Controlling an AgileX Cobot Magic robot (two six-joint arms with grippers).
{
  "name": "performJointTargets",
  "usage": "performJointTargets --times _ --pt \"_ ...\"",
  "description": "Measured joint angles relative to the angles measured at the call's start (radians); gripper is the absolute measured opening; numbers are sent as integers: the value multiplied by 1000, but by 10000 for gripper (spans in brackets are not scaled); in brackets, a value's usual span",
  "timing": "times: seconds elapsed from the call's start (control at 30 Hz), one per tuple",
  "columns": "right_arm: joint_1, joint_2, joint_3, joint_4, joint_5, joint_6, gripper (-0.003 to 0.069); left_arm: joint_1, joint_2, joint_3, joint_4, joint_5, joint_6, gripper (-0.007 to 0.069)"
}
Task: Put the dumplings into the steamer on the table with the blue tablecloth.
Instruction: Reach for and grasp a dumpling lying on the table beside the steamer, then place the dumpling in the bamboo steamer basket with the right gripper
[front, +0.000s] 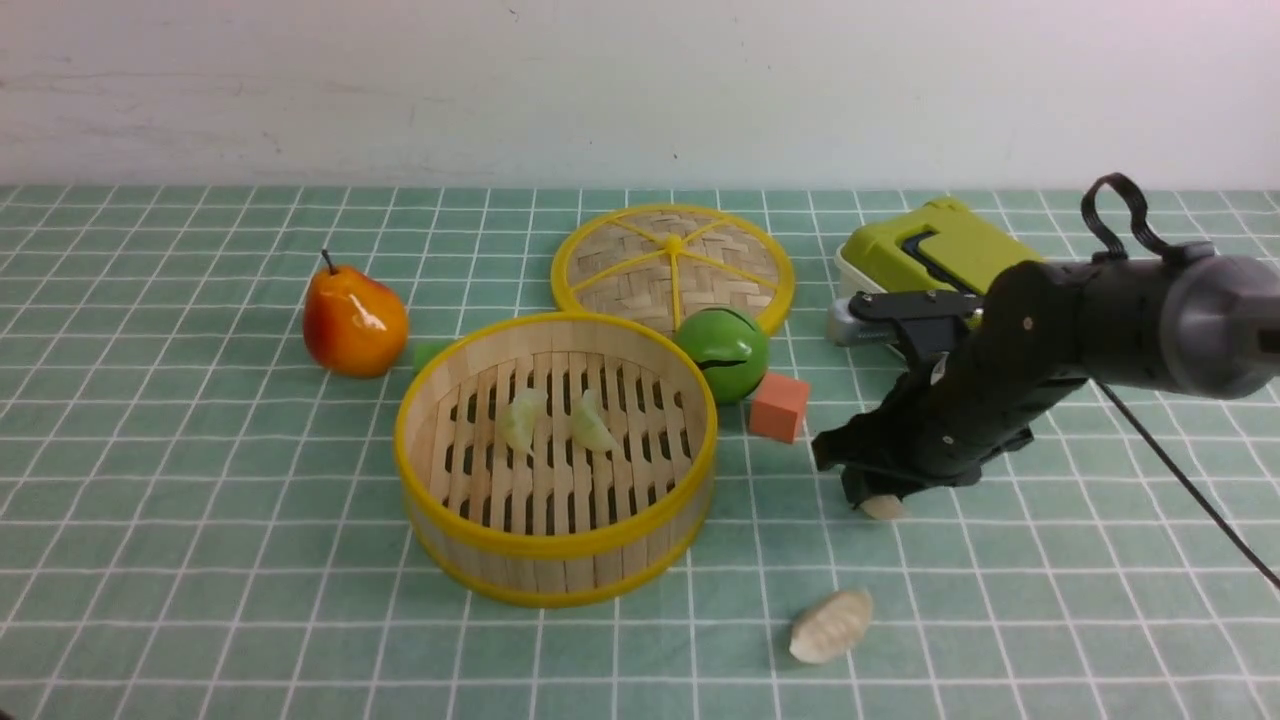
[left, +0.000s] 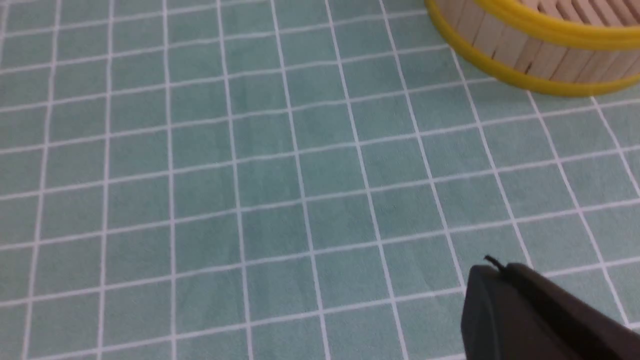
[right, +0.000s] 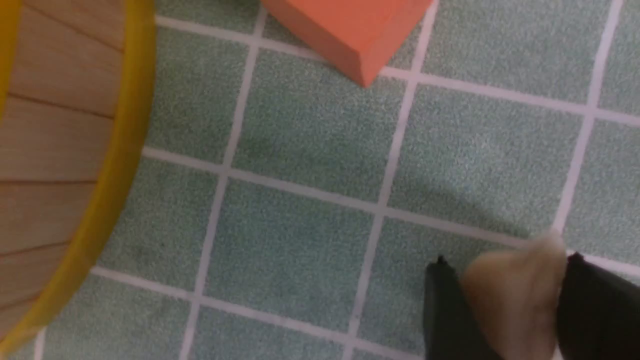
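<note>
The steamer (front: 556, 560) stands mid-table on the teal grid cloth, with two yellowish dumplings (front: 523, 418) (front: 592, 424) on its slatted floor. My right gripper (front: 880, 500) is to the right of the steamer, low over the cloth, closing on a whiter dumpling (right: 520, 290) between its two black fingers (right: 445, 310). Another white dumpling (front: 832, 625) lies on the cloth nearer the front. The steamer wall shows in the right wrist view (right: 55, 150) and the left wrist view (left: 530, 55). My left gripper (left: 492, 267) shows only in its wrist view, fingers together over bare cloth.
A woven yellow-rimmed lid (front: 672, 262) lies behind the steamer. A green ball (front: 722, 352) and an orange cube (front: 779, 406) sit at the steamer's back right. A pear (front: 352, 320) stands to the left, a small green block (front: 430, 355) beside it. A lime-green box (front: 930, 250) sits back right.
</note>
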Motion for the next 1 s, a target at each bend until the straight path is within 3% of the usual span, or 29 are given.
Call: performJointTargets --times 0.07,0.47,0.63,0.73,0.83,1.0 --pt "0 -1 -1 0 5 21 235 0 -42 1 14 -1 -1 -14" --pt "0 -84 -9 15 52 30 234 0 -235 118 29 -141 -3 -14" --pt "16 -173 -56 135 61 12 234 0 -265 136 54 -174 -3 -14" --pt "66 -188 -94 238 41 -32 234 0 -267 136 55 -194 -3 -14" --pt "212 -160 -124 413 -72 -127 234 0 -267 136 58 -223 -3 -14" --pt "364 -17 -128 563 -229 -197 234 0 -267 136 60 -224 -3 -14"
